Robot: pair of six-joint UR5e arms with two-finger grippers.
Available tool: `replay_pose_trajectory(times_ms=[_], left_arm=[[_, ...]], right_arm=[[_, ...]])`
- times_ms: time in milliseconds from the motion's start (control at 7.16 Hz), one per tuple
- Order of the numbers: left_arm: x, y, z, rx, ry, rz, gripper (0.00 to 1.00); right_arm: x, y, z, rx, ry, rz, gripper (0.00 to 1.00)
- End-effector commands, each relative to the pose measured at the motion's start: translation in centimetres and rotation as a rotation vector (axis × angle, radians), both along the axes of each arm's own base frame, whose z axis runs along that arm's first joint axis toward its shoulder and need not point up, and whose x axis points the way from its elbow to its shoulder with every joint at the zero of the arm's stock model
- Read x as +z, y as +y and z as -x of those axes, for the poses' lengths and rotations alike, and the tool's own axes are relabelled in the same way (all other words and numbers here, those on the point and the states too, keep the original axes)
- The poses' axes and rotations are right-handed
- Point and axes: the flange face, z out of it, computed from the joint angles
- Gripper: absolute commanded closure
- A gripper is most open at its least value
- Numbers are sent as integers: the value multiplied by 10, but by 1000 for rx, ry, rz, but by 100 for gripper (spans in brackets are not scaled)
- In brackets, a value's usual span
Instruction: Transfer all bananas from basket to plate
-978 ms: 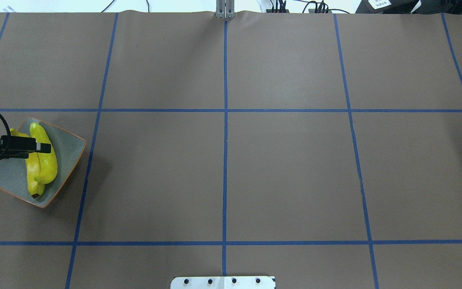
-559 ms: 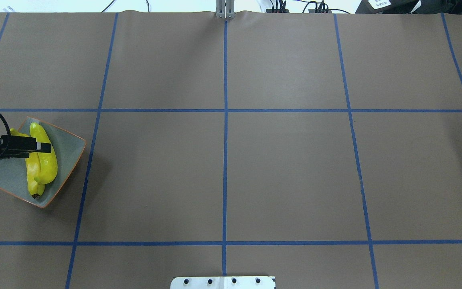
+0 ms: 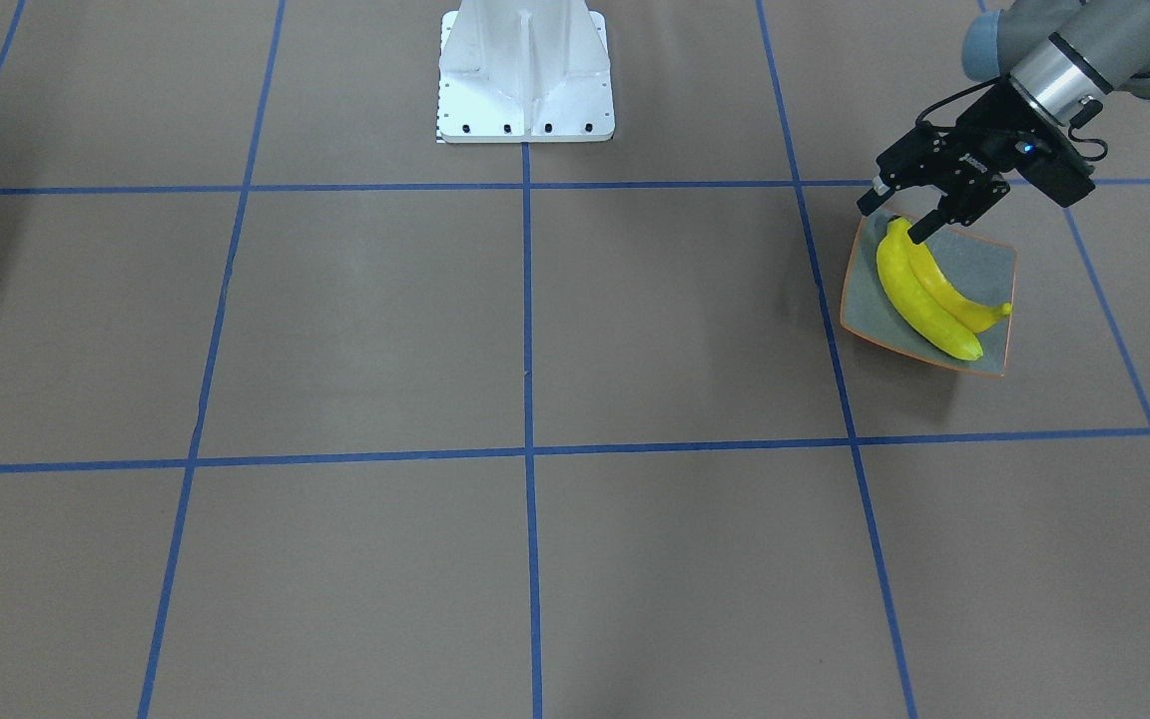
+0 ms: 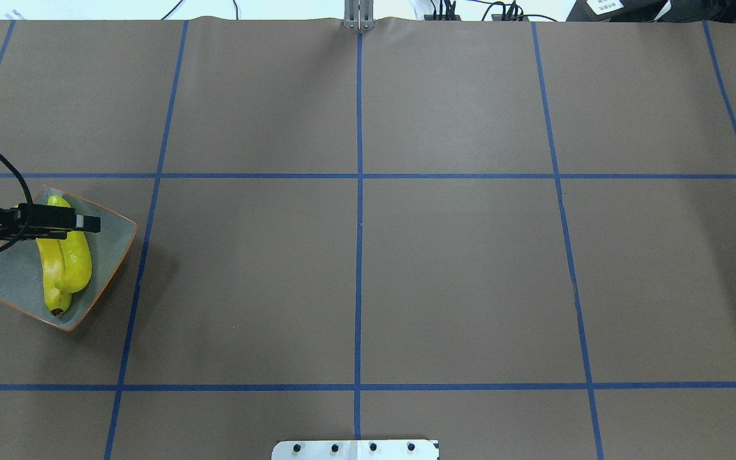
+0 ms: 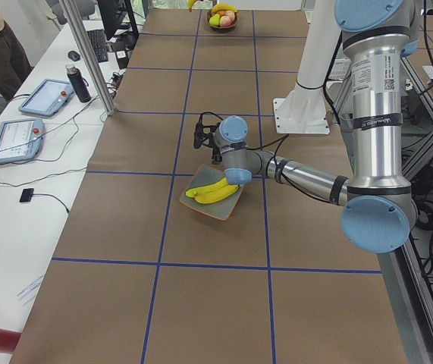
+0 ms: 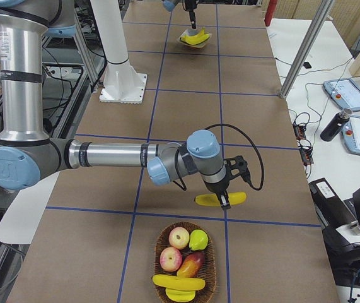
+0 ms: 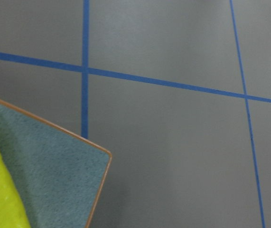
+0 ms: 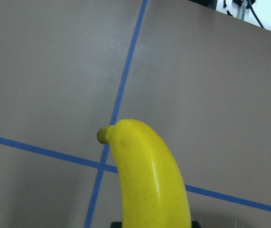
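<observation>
Yellow bananas (image 4: 68, 265) stay on the plate (image 4: 111, 239); left arm's (image 3: 1054, 62) open jaws have shifted above.

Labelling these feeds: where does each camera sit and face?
Front-facing: across the table, facing the robot's base; left gripper over the plate.
Overhead: behind the robot, looking down; left gripper at left edge.
Exterior left: left table end; left arm near.
Exterior right: right table end; right arm near, right gripper at a banana by the basket.
Left wrist: down onto the plate's corner.
Right wrist: along that banana.
Shared: front-facing and overhead show the plate's two bananas.
</observation>
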Motion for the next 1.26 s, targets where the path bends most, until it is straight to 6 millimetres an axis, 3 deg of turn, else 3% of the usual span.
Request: replay_pose_trajectory(times_ms=[0, 140, 279, 419, 559, 838, 978, 1118], left_arm=[[-29, -10, -9, 7, 44, -44, 0], [-43, -14, -13, 7, 65, -67, 0], [-67, -23, -21, 14, 97, -106, 0], [-77, -26, -24, 14, 109, -119, 0], [-94, -36, -32, 9, 136, -102, 0], [-157, -61, -57, -1, 260, 32, 0], [-173, -66, -62, -7, 311, 148, 0], [-175, -67, -62, -13, 328, 207, 0]], right_arm=[[-87, -18, 66, 27, -147, 10, 100], [-118, -32, 89, -13, -189, -19, 100], [-158, -45, 130, -112, -246, -64, 100], [-197, -55, 159, -186, -286, -117, 100], [-238, -56, 201, -254, -323, -157, 100], [-315, -43, 260, -223, -449, -67, 100], [-350, -31, 291, -201, -480, -63, 100], [-376, -20, 319, -187, -504, -61, 100]])
